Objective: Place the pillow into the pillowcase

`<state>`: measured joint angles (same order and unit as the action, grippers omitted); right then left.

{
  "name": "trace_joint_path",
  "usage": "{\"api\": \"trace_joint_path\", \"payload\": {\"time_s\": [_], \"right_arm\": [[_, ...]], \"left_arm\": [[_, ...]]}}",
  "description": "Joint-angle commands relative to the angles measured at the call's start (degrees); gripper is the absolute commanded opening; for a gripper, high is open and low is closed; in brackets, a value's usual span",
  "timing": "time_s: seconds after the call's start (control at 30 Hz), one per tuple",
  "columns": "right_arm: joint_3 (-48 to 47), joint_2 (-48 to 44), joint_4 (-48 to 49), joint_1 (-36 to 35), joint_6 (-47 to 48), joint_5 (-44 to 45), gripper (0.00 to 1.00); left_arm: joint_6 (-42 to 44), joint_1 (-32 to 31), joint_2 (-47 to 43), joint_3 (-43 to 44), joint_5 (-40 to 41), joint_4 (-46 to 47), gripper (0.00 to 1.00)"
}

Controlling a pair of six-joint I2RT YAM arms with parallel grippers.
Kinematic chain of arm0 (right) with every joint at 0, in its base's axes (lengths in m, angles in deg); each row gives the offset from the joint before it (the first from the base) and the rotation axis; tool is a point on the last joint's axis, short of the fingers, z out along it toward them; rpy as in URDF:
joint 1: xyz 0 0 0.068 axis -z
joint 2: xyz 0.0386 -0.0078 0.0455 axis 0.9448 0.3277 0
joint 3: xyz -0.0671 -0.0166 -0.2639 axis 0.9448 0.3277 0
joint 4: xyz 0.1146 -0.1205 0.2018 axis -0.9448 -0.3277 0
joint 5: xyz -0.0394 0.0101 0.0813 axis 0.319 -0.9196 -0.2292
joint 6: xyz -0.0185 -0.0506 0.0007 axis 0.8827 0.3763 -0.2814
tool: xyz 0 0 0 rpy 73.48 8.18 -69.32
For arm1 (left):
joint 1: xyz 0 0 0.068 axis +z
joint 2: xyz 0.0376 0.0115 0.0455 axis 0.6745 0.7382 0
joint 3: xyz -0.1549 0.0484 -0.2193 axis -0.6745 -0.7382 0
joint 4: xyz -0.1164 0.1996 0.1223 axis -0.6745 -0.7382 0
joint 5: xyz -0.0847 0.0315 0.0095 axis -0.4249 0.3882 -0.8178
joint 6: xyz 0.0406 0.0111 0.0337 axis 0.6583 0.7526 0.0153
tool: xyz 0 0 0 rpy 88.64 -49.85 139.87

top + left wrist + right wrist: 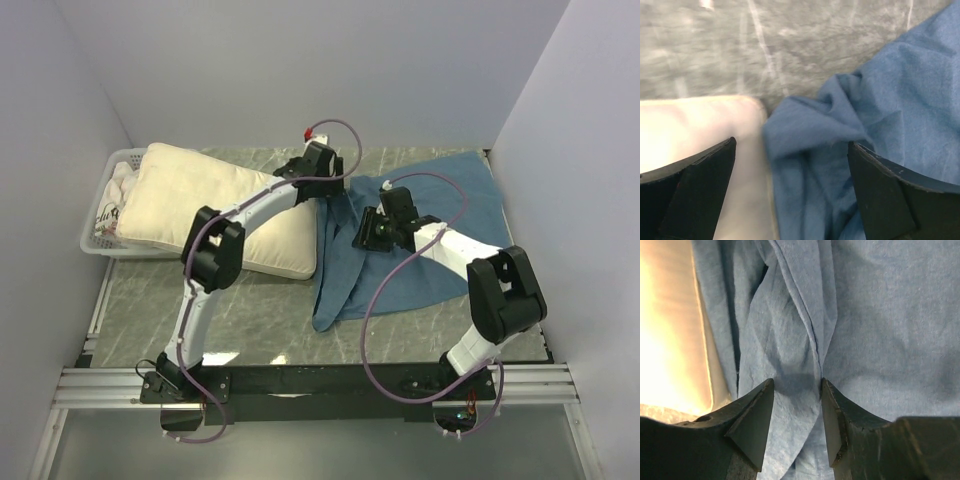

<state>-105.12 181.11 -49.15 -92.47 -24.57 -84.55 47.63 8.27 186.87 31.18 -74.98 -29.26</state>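
- Top external view: right gripper (364, 238) hovers over the pillowcase (345, 285), jaws parted, pinching nothing visible.
- At its 11 o'clock, left gripper (330, 192) is spread wide and empty, above where pillowcase meets pillow (190, 195).
- The pillow lies wholly outside, at the pillowcase's 9 o'clock.
- Step, I judge: finding the opening. The next move calls for pinching one layer and lifting it.

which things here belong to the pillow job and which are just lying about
For the job: cream pillow, blue pillowcase.
Just lying about: white basket, printed cloth inside it.
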Motion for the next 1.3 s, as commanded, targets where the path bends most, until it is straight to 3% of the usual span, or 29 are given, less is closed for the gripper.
{"api": "trace_joint_path", "payload": {"time_s": [0.0,0.27,0.47,0.7,0.77,0.87,0.9,0.93,1.0,1.13,1.27], "right_arm": [[-3.1,1.0,0.0,-0.2,1.0,1.1,0.5],[-2.2,1.0,0.8,-0.1,1.4,1.3,0.48],[-2.0,1.8,1.6,-0.1,1.4,0.6,0.48],[-2.9,2.2,1.4,-0.1,1.3,0.1,0.48],[-3.1,2.2,1.5,-0.1,1.3,0.0,0.48],[-3.4,2.2,1.2,-0.1,1.2,-0.2,0.48],[-3.4,2.3,1.3,-0.2,1.2,-0.2,0.48],[-3.5,2.4,1.2,-0.1,1.2,-0.2,0.48],[-3.8,2.5,1.1,-0.2,1.3,-0.2,0.48],[-4.0,2.9,1.3,-0.1,1.3,-0.5,0.46],[-4.3,3.0,1.6,-0.2,0.8,-0.9,0.26]], "left_arm": [[1.6,1.3,-12.2,-4.1,7.2,-3.1,0.99],[4.2,0.7,-19.2,-10.5,20.2,-15.3,0.99],[9.4,-2.3,-19.0,-15.7,19.5,-16.8,0.99],[8.4,-4.1,-15.9,-18.5,19.9,-15.4,0.99],[8.2,-4.2,-15.1,-19.6,21.4,-14.2,0.95],[7.8,-4.2,-14.5,-20.7,23.9,-13.4,0.67],[7.9,-4.1,-14.4,-20.7,25.2,-13.4,0.53],[7.6,-4.1,-14.3,-20.9,26.1,-13.4,0.26],[7.8,-3.8,-15.6,-21.4,26.9,-13.1,0.03],[7.6,-3.7,-20.0,-21.6,27.3,-14.8,0.01],[7.4,-3.3,-26.2,-20.8,27.1,-19.2,0.01]]}}
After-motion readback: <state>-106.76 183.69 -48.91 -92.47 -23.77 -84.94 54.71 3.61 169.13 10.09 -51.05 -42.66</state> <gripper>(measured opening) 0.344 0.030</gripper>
